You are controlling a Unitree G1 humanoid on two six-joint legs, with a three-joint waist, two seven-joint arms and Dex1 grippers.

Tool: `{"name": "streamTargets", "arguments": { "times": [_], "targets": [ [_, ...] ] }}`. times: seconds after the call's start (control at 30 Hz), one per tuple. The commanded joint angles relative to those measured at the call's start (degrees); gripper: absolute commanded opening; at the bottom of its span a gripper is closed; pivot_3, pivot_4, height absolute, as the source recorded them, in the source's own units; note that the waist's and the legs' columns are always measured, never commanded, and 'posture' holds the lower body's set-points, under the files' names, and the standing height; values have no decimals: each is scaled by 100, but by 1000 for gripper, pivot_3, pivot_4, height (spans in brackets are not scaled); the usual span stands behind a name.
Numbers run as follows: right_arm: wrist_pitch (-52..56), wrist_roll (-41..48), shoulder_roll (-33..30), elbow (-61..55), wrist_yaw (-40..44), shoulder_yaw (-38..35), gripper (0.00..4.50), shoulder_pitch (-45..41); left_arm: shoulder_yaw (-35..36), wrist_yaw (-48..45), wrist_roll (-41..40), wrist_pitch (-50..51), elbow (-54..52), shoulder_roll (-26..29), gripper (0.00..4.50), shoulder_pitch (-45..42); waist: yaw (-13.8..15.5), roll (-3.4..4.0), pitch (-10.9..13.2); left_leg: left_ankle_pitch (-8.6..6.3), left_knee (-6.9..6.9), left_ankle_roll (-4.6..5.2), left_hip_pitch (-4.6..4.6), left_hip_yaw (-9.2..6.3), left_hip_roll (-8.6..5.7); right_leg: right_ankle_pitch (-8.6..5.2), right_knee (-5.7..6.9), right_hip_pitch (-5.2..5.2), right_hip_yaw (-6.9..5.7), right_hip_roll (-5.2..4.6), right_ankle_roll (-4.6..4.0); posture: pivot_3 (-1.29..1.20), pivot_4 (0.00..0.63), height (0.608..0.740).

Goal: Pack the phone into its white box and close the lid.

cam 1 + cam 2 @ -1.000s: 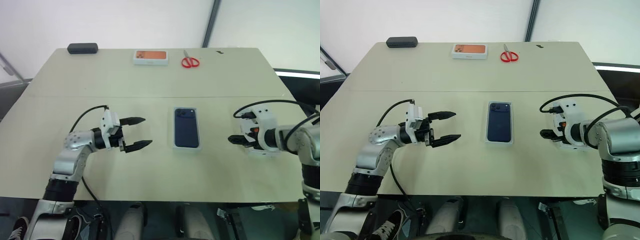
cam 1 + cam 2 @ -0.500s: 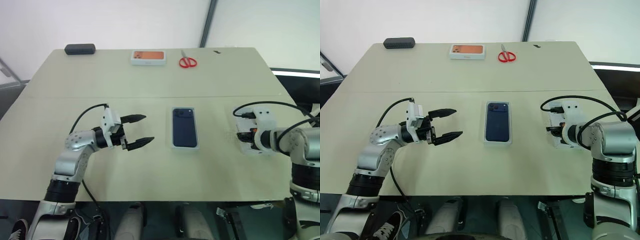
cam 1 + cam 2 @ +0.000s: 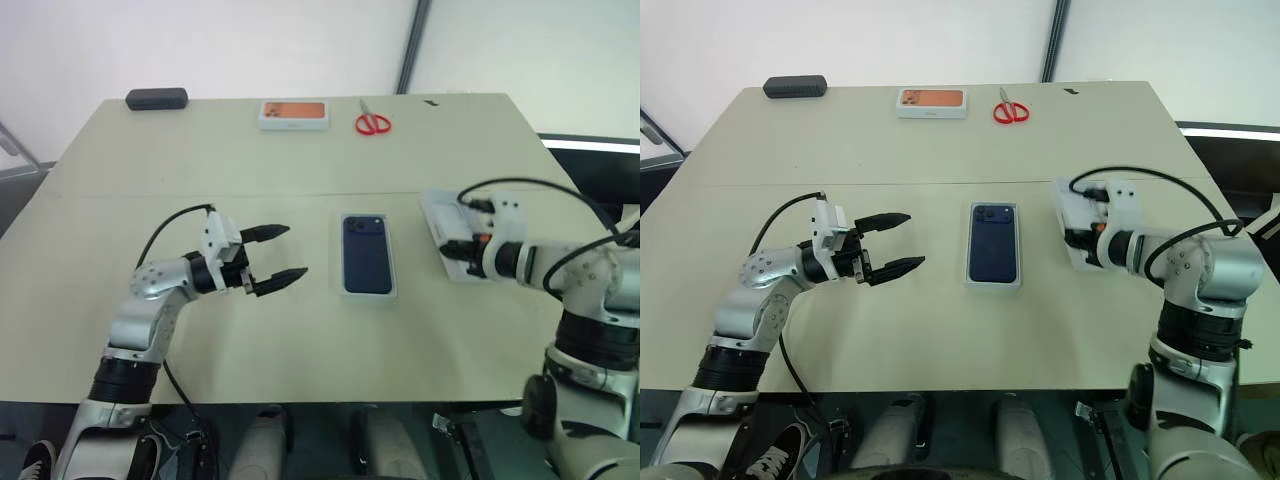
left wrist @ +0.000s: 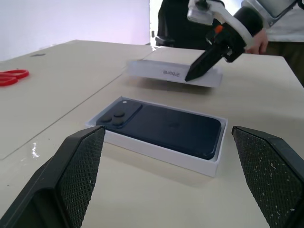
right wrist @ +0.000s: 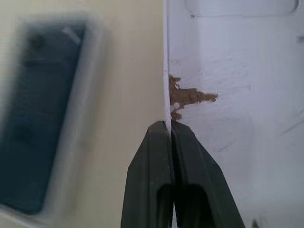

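The dark blue phone [image 3: 366, 254] lies face down in the shallow white box [image 3: 368, 294] at the table's middle. My right gripper [image 3: 452, 244] is shut on one long side wall of the white lid [image 3: 438, 214], which hangs tilted just above the table to the right of the box. In the right wrist view the two fingers [image 5: 187, 156] pinch the lid's edge [image 5: 167, 71], with the lid's white inside [image 5: 232, 66] on one side and the blurred phone [image 5: 40, 118] on the other. My left gripper [image 3: 284, 252] is open, level, left of the box and apart from it.
Along the far edge of the table lie a black oblong case [image 3: 156, 98], a white-and-orange box [image 3: 294, 113] and red scissors [image 3: 374, 123]. The left wrist view looks between its open fingers [image 4: 76, 161] at the phone [image 4: 161, 127] and the lid [image 4: 166, 72] beyond.
My right gripper has shut on the lid, lifted it off the table and carried it left toward the boxed phone. The left arm has kept still.
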Motion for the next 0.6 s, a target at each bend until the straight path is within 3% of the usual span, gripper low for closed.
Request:
{"name": "streamTargets", "arguments": {
  "times": [0.03,0.17,0.43,0.6],
  "targets": [
    [22,645,627,-193,175,-945,48,-709,309,290,-239,112,-115,-85,4500,-127,9,1,0,0,0,0,0,-2,0,0,1,0,0,0,0,0,150,740],
    [41,1655,1632,167,-323,-1934,48,-913,542,669,-477,455,-306,-141,4500,-129,63,-2,-2,0,0,0,0,-7,0,0,4,1,-3,-1,0,0,150,740],
    [41,3486,2898,32,-1192,-1914,48,-304,911,1335,-858,1140,-586,-157,4500,24,7,7,3,0,-1,0,-2,-8,0,0,17,-11,1,-4,0,0,150,740],
    [-1,4694,3604,192,-2182,-1915,48,-60,967,1608,-994,1337,-817,-233,4500,132,-38,10,5,1,-1,0,-4,-7,1,-1,33,-19,5,-5,-2,0,150,740]
  ]
}}
